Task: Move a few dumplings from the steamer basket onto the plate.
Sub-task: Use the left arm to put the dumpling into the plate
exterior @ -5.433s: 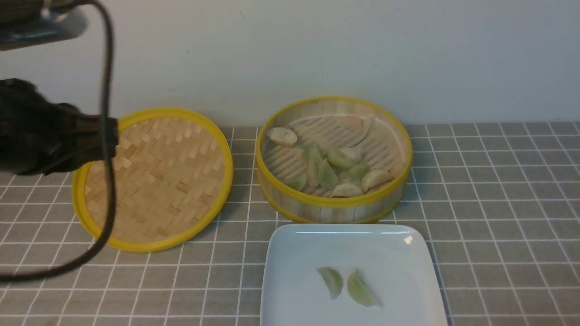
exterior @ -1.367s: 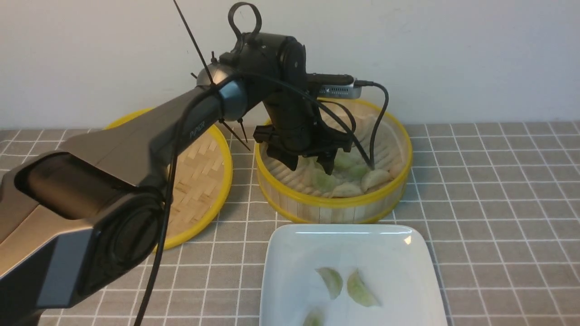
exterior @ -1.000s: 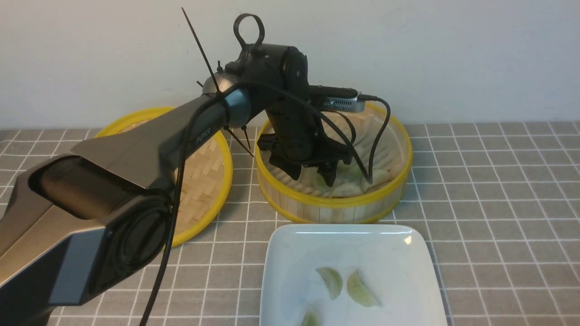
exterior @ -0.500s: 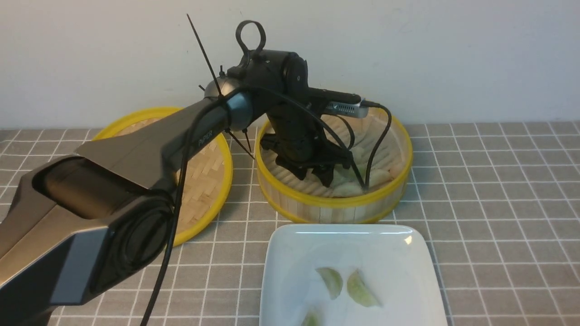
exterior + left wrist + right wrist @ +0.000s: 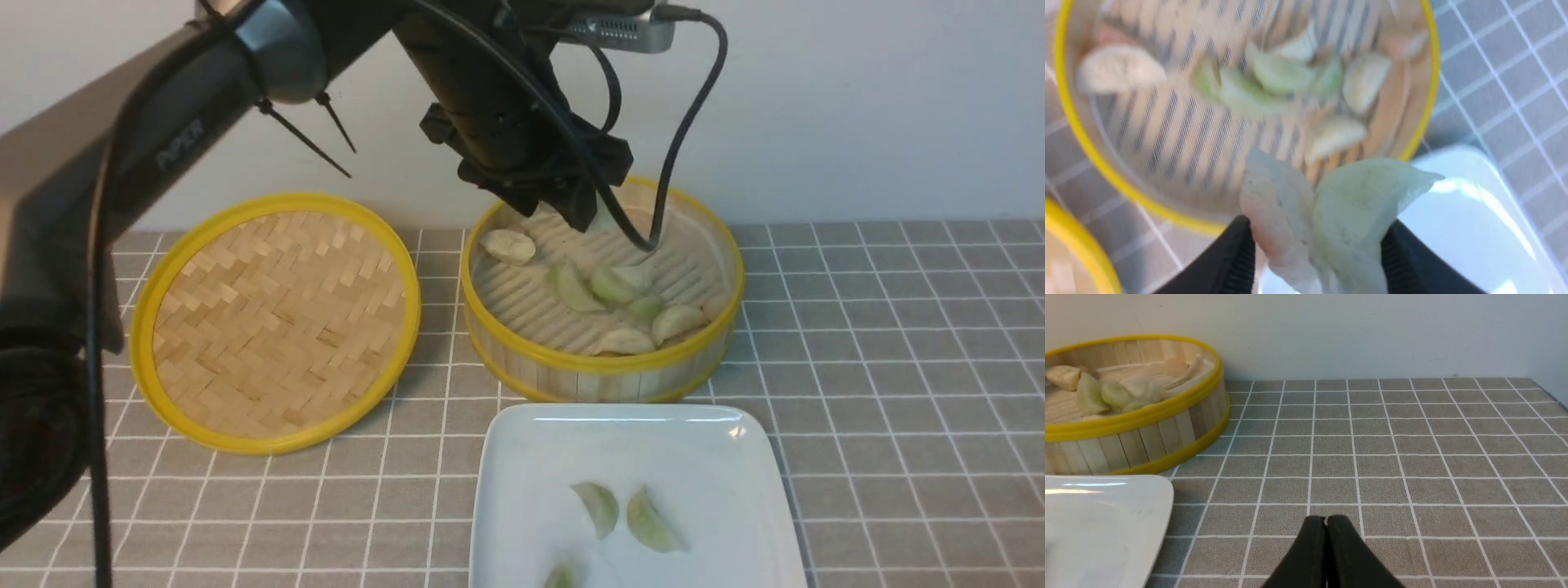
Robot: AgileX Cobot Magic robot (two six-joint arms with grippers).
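Plate (image 5: 718,457): set nearest on the table (image 5: 898,367), three green dumplings (image 5: 598,508) laid on it.
Right gripper (image 5: 1326,523): closed, nothing held, beside the plate.
Steamer basket (image 5: 604,366): just behind the plate, several dumplings (image 5: 612,286) kept inside.
Left gripper (image 5: 589,214): held above the basket, clamped on two dumplings (image 5: 1347,212).

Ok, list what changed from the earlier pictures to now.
The left gripper, down in the steamer basket half a second ago, has risen above it shut on two dumplings, one cream, one green; the basket's cluster is thinner. A third dumpling reached the plate earlier. The lid, basket and plate haven't moved.
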